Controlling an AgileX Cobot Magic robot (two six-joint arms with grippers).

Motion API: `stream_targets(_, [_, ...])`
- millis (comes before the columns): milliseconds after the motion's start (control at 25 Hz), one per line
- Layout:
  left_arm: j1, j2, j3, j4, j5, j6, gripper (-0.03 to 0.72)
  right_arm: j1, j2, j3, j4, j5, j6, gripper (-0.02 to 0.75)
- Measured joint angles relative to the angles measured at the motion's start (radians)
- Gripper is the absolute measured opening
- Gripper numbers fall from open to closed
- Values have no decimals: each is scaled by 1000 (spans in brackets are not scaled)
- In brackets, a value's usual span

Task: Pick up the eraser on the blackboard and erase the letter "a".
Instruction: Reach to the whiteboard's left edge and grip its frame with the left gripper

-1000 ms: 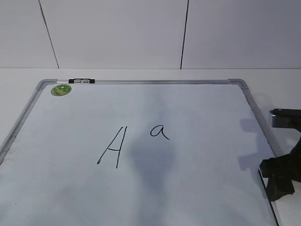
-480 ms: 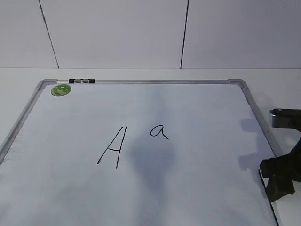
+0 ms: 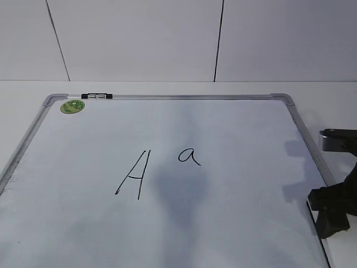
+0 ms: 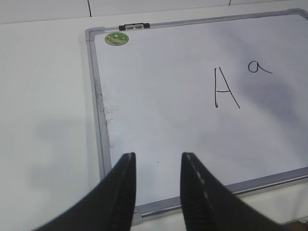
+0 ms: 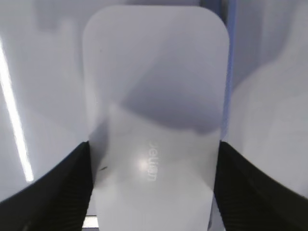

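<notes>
Nothing is shifting between the earlier exterior pictures and this one: both letters, the board and the dark arm at the right edge are sitting just where they were.

The blackboard (image 3: 234,223) is lying flat on the white tabletop (image 3: 167,87), its grey frame running along the far side and down both the left and right sides. A round green sticker (image 3: 72,106) is sitting in the far left corner, beside a small black clip (image 3: 96,96) on the far rail. Most of the board surface is lying bare, with wide free room to the left, right and near side of the writing. The letter "a" (image 3: 189,157) is sitting near the middle, just right of the larger capital "A" (image 3: 134,174), the two apart and not touching.

The right gripper (image 5: 153,183) is hovering by the board's right edge, its two dark fingers (image 5: 62,178) spread wide and flanking the eraser (image 5: 155,96) on either side; whether the pads are pressing its sides cannot be told. In the exterior view the eraser itself is partly showing.

The left gripper (image 4: 157,187) is hanging over the board's near left corner, narrowly parted and holding nothing, well apart from the "a".
</notes>
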Motion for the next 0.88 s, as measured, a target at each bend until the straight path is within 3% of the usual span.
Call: stream_targets(880, [0,0,0,-19,-2,0,239,0,4,-20,0,52,0,563])
